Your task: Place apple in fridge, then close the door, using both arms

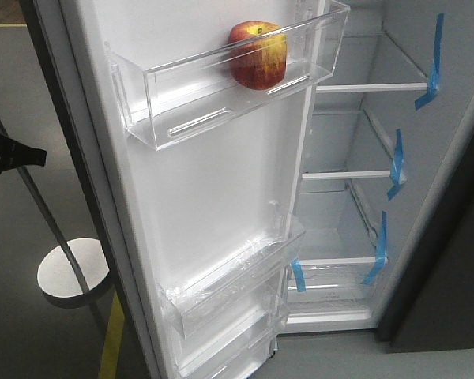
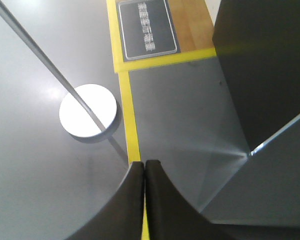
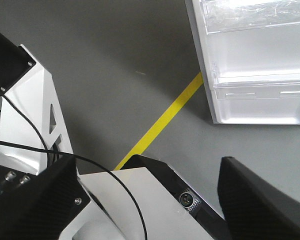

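The apple, red with yellow patches, sits in the top clear bin of the door, which stands wide open. The fridge shows white shelves and blue tape strips at the right. The door's lower end with its clear bins shows in the right wrist view. My left gripper is shut and empty above the floor, left of a dark grey panel. My right gripper is open and empty, over the robot's own body. A black arm part shows at the far left.
A white round base with a slanted metal pole stands on the grey floor left of the door, also in the left wrist view. Yellow floor tape runs by the fridge. A floor sign lies beyond. The white robot frame with cables is close.
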### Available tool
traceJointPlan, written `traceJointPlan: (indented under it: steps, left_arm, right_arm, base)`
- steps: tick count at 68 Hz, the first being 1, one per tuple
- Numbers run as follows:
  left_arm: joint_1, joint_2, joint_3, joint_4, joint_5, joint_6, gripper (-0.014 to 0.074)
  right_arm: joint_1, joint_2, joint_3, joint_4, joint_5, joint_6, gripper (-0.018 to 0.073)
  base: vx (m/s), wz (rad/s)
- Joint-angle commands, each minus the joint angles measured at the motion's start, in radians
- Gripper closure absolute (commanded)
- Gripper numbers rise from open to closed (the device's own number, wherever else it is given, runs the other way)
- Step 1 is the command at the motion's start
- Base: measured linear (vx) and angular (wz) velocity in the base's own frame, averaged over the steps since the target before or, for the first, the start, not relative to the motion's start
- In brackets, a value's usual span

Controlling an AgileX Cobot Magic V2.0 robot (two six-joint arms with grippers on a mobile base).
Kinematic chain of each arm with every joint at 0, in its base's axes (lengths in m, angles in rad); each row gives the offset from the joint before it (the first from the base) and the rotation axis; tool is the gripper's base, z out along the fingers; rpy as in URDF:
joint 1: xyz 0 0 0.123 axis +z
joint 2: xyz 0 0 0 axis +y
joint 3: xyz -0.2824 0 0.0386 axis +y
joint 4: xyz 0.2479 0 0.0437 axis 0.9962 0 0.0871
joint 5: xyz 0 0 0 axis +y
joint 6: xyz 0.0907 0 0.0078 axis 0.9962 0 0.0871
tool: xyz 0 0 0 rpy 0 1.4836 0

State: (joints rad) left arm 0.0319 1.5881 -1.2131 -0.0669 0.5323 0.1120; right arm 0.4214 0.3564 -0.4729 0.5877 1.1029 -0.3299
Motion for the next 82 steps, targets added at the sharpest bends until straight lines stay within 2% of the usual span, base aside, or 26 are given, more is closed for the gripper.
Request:
traceJointPlan:
  steps: [1, 21, 30, 47, 63, 82]
  left_arm:
    - [0.001, 0.017, -0.097, -0.079, -0.021, 0.066, 0.0603]
    - [0.000, 0.169, -0.304, -0.437, 0.081, 0.345, 0.0603]
    - [-0.015, 0.200, -0.341, -0.573, 0.129, 0.468, 0.0603]
    - [-0.067, 0.199, -0.343, -0.696, 0.158, 0.584, 0.0603]
    - [-0.135, 0.198, -0.343, -0.763, 0.204, 0.628, 0.0603]
    - [-0.260, 0.198, -0.343, -0.857, 0.202, 0.650, 0.0603]
  right_arm:
    - [-0.001, 0.009, -0.023, 0.028, -0.039, -0.006, 0.0003]
    - [-0.001, 0.009, -0.023, 0.028, -0.038, -0.006, 0.0003]
    - [-0.001, 0.009, -0.023, 0.028, -0.039, -0.009, 0.0003]
    - [-0.001, 0.009, -0.023, 0.028, -0.038, -0.009, 0.0003]
    - [-0.001, 0.009, -0.023, 0.028, -0.037, -0.009, 0.0003]
    - [-0.001, 0.009, -0.023, 0.028, -0.037, -0.009, 0.0003]
  base:
    - [0.00, 0.00]
    - [0.00, 0.00]
    - [0.00, 0.00]
    - [0.00, 0.00]
    - [0.00, 0.00]
    - [0.00, 0.00]
